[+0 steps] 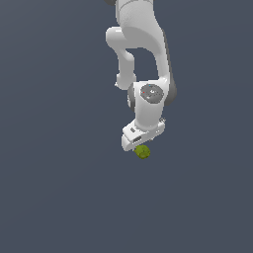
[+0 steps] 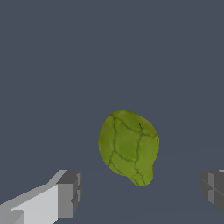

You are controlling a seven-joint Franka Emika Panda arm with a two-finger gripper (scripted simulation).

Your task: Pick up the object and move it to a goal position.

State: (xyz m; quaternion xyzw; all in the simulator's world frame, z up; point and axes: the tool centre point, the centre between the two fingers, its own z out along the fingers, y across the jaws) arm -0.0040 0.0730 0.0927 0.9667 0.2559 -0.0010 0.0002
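The object (image 1: 143,151) is a small lumpy olive-green blob with dark cracks, lying on the flat grey surface. In the exterior view it peeks out just under the white hand of my gripper (image 1: 140,147), which hangs straight above it. In the wrist view the object (image 2: 128,146) sits between my two grey fingertips (image 2: 70,192), which stand wide apart on either side and do not touch it. My gripper (image 2: 142,194) is open and holds nothing.
The white arm (image 1: 141,54) reaches down from the top of the exterior view. A plain grey-blue surface (image 1: 59,188) fills the view around it; no other objects show.
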